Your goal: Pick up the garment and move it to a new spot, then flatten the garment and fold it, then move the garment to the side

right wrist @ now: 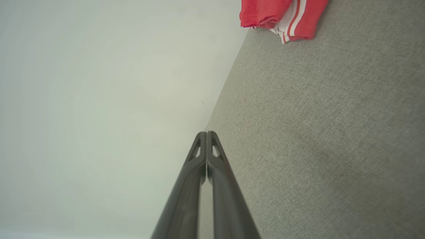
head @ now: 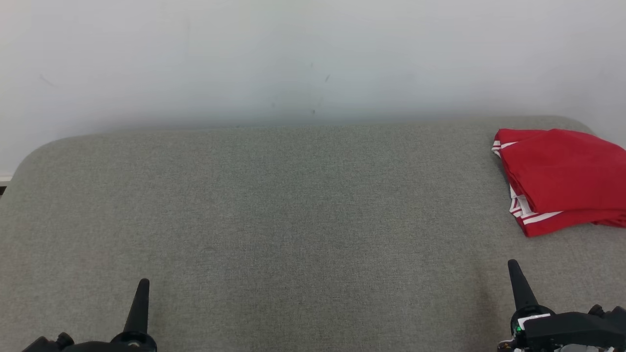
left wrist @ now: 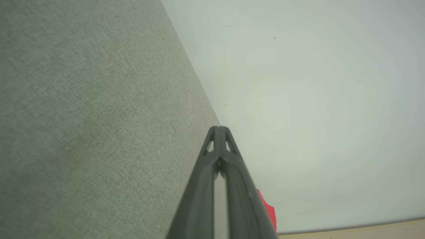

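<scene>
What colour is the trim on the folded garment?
White stripes on the red garment, clearest in the head view.

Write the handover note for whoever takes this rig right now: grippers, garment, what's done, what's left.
Left gripper: shut, empty, over the near left of the grey padded surface.
Right gripper: shut, empty, at the near right.
Red garment: folded, white-striped edges stacked, lying at the surface's far right beyond the right gripper, touched by neither gripper.
Done: fold and move aside look complete.
Left: apparently nothing; just check the fold.
</scene>
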Controlling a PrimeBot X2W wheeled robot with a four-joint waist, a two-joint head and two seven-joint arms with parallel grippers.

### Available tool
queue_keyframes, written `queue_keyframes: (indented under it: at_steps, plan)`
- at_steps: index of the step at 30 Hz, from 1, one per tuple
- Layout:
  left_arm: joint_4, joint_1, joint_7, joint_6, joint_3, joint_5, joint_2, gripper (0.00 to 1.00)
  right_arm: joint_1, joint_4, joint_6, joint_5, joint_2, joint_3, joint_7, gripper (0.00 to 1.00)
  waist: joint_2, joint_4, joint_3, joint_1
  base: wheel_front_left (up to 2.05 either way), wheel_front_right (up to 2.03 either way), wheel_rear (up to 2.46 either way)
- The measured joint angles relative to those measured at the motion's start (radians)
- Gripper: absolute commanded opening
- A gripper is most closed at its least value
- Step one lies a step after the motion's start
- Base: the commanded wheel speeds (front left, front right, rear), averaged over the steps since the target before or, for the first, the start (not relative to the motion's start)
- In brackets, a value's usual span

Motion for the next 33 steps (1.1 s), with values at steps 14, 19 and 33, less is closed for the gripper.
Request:
queue_keyframes:
  at_steps: [14,19,33]
  plan:
    - [0.005,-0.019,0.031,0.000,0.005,-0.128,0.000,0.00,-0.012,-0.006,0.000,0.116,0.006,-0.017,0.030,0.00,0.0000,-0.005,0.002,0.0000,0.00,0.00,0.00]
    - [0.007,-0.023,0.043,-0.001,0.007,-0.169,0.001,0.00,-0.017,-0.008,0.000,0.152,0.008,-0.023,0.041,0.00,0.0000,-0.006,0.003,0.0000,0.00,0.00,0.00]
    - [0.012,-0.039,0.071,-0.002,0.010,-0.279,0.001,0.00,-0.029,-0.012,0.000,0.254,0.014,-0.036,0.068,0.00,0.0000,-0.011,0.005,0.0000,0.00,0.00,0.00]
